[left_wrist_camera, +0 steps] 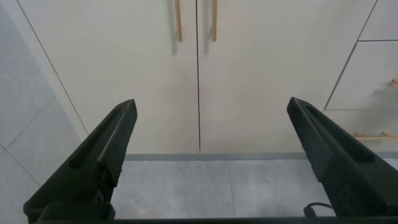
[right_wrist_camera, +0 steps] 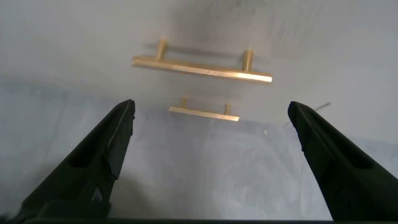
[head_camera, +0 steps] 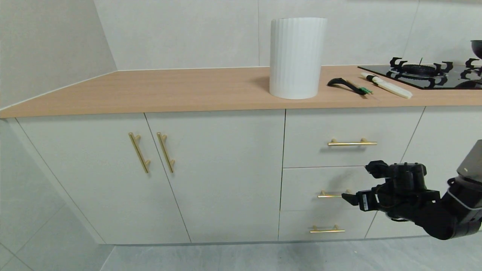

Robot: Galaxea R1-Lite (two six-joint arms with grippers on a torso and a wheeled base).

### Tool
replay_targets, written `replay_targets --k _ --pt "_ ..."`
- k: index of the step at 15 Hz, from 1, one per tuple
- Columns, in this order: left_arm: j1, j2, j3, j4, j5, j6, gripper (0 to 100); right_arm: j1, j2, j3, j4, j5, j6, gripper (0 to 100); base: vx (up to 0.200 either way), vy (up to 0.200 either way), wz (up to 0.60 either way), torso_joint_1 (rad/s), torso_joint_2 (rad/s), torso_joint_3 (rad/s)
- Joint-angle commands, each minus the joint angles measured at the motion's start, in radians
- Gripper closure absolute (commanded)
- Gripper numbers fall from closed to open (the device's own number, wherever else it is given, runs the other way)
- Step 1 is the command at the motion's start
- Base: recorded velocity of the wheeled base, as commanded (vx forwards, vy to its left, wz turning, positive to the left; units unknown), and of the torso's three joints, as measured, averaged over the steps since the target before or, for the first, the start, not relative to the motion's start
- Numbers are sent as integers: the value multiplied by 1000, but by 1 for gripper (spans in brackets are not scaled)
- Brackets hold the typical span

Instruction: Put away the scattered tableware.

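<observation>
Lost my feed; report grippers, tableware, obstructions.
Left gripper open, empty. Right gripper open, empty, before middle drawer's gold bar handle. Black utensil, cream utensil on wooden countertop beside white ribbed cylinder. All drawers shut.

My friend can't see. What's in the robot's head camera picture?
The robot's open right gripper is near the middle drawer's gold handle, below a wooden counter. On the counter are a tall white container, a black utensil and a white utensil, beside a black stove.

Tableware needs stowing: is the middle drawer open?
Shut: the middle drawer sits flush, no gap; right end effector open near its handle.
</observation>
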Motion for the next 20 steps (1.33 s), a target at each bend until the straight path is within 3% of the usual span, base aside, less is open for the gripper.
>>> replay_targets --k 1,13,20 --pt "0 0 0 2 1 0 0 -7 128 -21 -66 -13 0 0 0 0 0 0 0 0" --pt "0 0 0 2 1 0 0 -22 320 -159 -245 -121 76 0 0 0 0 0 0 0" --pt "0 0 0 0 1 0 0 -13 355 -199 -230 -125 135 0 0 0 0 0 0 0"
